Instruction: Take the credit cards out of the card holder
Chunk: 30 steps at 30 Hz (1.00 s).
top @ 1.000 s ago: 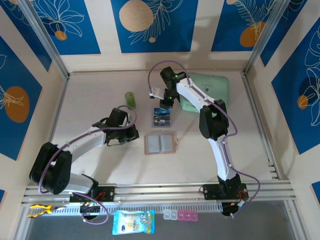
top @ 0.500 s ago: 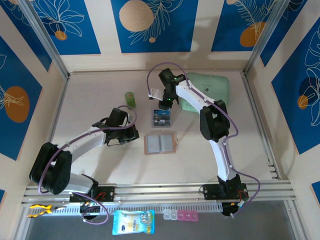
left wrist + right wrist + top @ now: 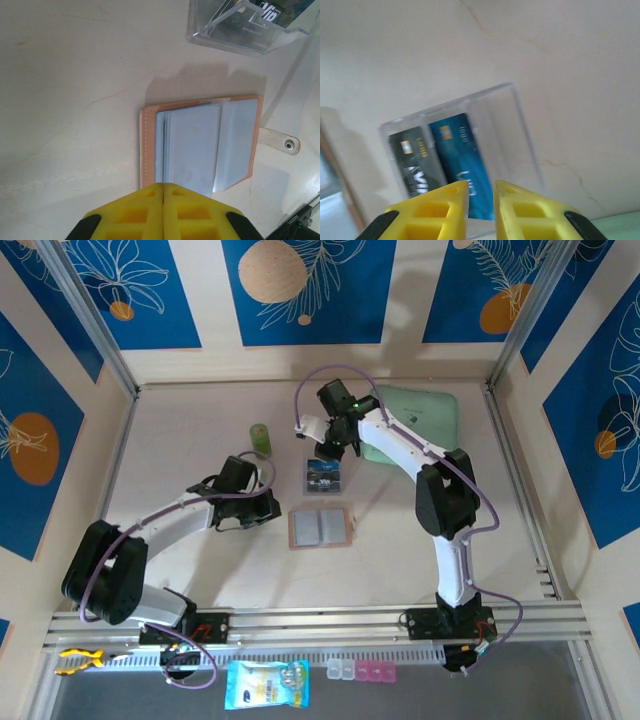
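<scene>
The card holder lies open on the table, salmon-tan outside with greyish-blue panels and a snap tab to its right. Two credit cards, a dark one and a blue one, lie in a clear plastic tray just behind the holder. My left gripper is shut with nothing in it, its tips at the holder's near edge; in the top view it sits left of the holder. My right gripper hovers above the tray's far end, slightly open, with nothing between its fingers.
A mint-green pouch lies at the back right, behind the right arm. A small green bottle stands at the back left of the tray. The enclosure's walls and metal posts ring the table.
The right gripper has risen slightly above the tray, and the right arm's elbow has swung to the right. The left arm and the card holder have not moved.
</scene>
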{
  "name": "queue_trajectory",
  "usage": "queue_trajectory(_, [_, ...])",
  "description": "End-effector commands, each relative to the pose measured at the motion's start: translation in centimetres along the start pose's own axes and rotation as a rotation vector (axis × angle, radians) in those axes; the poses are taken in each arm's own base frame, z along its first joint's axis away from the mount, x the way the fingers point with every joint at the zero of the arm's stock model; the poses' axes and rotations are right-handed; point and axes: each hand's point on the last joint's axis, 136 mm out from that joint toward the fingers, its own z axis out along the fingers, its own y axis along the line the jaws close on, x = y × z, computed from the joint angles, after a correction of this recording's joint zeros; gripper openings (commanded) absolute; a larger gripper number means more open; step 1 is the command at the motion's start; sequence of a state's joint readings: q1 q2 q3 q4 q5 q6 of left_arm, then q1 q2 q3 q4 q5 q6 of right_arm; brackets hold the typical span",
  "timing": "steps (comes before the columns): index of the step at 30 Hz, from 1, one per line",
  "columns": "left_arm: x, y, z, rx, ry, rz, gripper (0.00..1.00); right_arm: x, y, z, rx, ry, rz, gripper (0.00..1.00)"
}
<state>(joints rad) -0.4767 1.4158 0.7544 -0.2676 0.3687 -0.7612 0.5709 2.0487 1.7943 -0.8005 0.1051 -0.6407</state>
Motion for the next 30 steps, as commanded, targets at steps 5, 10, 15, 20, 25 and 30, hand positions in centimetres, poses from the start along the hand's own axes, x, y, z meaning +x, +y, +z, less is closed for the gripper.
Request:
queue_trajectory(5, [0.5, -1.1, 1.0, 0.031, 0.028, 0.008, 0.08, -0.6, 3.8, -1.7, -0.026, -0.046, 0.099, 0.2])
queue_trajectory(10, [1.0, -1.1, 1.7, 0.028, 0.043, 0.016, 0.08, 0.1, 5.8, -2.6, -0.035, -0.069, 0.233, 0.19])
queue_trajectory(15, [1.5, -0.8, 2.6, 0.011, 0.055, 0.021, 0.08, 0.4, 8.9, -3.2, -0.077, -0.126, 0.451, 0.18])
queue_trajectory(20, [2.4, -1.0, 3.6, 0.018, 0.091, 0.025, 0.08, 0.7, 12.3, -3.3, -0.147, -0.184, 0.688, 0.2])
queue_trajectory(25, [3.0, -1.0, 4.4, 0.0, 0.118, 0.04, 0.07, 2.2, 13.6, -3.0, -0.152, -0.173, 0.946, 0.2])
queue_trajectory(30, [3.6, -0.3, 4.9, -0.027, 0.135, 0.037, 0.06, 3.3, 15.1, -2.4, -0.219, -0.119, 1.071, 0.17])
